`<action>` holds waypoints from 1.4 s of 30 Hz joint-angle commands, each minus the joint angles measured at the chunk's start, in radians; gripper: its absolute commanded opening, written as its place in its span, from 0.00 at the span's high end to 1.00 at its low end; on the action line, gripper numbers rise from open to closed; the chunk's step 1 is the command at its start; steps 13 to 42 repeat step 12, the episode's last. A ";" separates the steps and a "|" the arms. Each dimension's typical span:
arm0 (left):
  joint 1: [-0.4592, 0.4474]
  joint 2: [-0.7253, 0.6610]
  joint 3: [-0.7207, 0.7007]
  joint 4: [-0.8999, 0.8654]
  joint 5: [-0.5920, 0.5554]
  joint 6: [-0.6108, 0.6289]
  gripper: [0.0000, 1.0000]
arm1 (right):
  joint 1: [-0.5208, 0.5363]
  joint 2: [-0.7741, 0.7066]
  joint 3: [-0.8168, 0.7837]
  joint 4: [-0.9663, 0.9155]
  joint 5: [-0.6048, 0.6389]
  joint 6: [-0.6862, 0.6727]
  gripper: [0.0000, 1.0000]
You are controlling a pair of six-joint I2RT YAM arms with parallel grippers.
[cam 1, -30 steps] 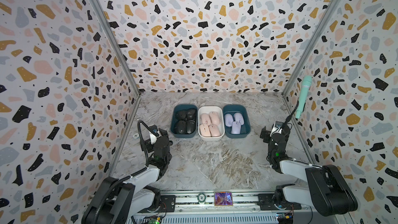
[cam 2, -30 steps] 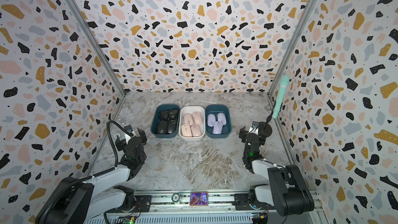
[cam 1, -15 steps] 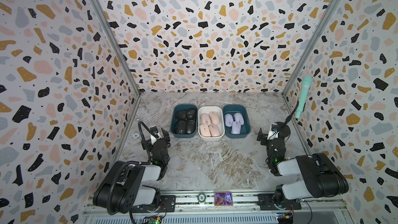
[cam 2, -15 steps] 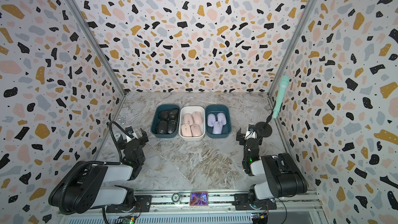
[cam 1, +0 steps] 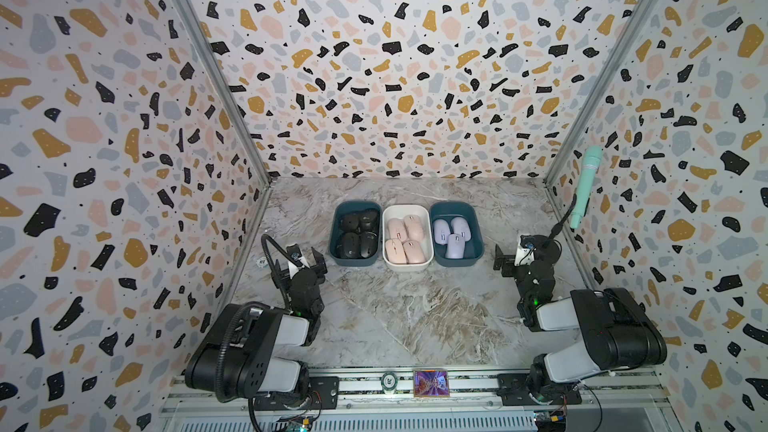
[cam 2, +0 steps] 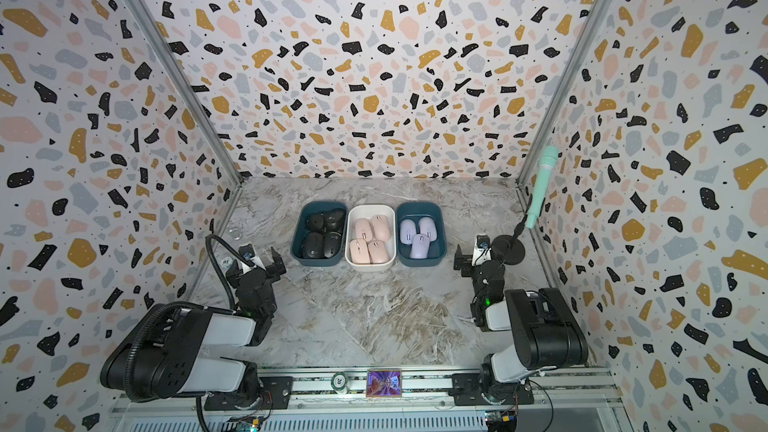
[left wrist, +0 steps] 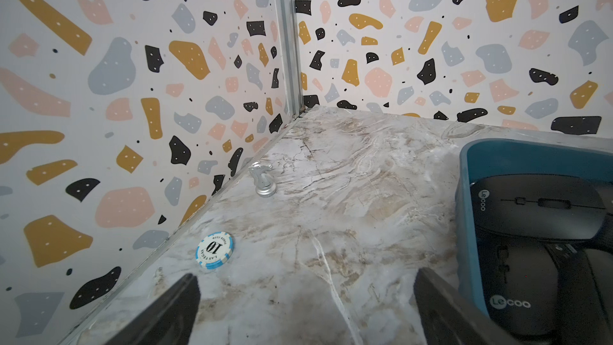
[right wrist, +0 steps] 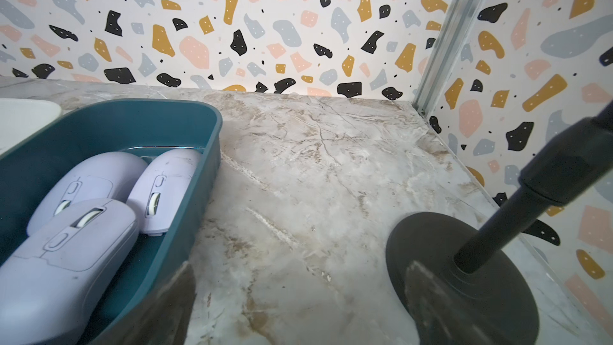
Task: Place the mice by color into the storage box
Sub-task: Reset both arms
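Three open plastic bins sit touching in a row toward the back of the grey marbled tabletop (cam 1: 395, 317). The dark teal plastic bin (cam 1: 335, 238) on the left holds four matte black oval mice (cam 1: 359, 234), packed close. The white plastic bin (cam 1: 409, 266) in the middle holds four pale pink oval mice (cam 1: 404, 238). The second teal plastic bin (cam 1: 478, 243) on the right holds three lavender oval mice (cam 1: 453, 234), with one lying partly over the other two.

The left gripper (cam 1: 302, 265) hangs low beside the dark teal bin, jaws spread wide with nothing between them. The right gripper (cam 2: 473, 258) is near the second teal bin, its jaws also spread and empty.

By the left wall lie a white-and-blue poker chip (left wrist: 214, 250) and, further back, a small silver chess knight (left wrist: 263, 180) standing upright. A mint green microphone (cam 1: 586, 184) leans on a thin black arm against the right wall, and its round black stand base (right wrist: 497, 300) rests on the table just beside the right gripper
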 commanded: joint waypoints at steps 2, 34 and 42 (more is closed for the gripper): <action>0.006 -0.011 0.013 0.030 0.006 -0.009 0.01 | 0.004 -0.012 0.018 -0.008 -0.013 -0.006 0.01; 0.005 -0.011 0.013 0.030 0.006 -0.009 0.01 | 0.004 -0.011 0.017 -0.006 -0.014 -0.008 0.01; 0.005 -0.011 0.013 0.030 0.006 -0.009 0.01 | 0.004 -0.011 0.017 -0.006 -0.014 -0.008 0.01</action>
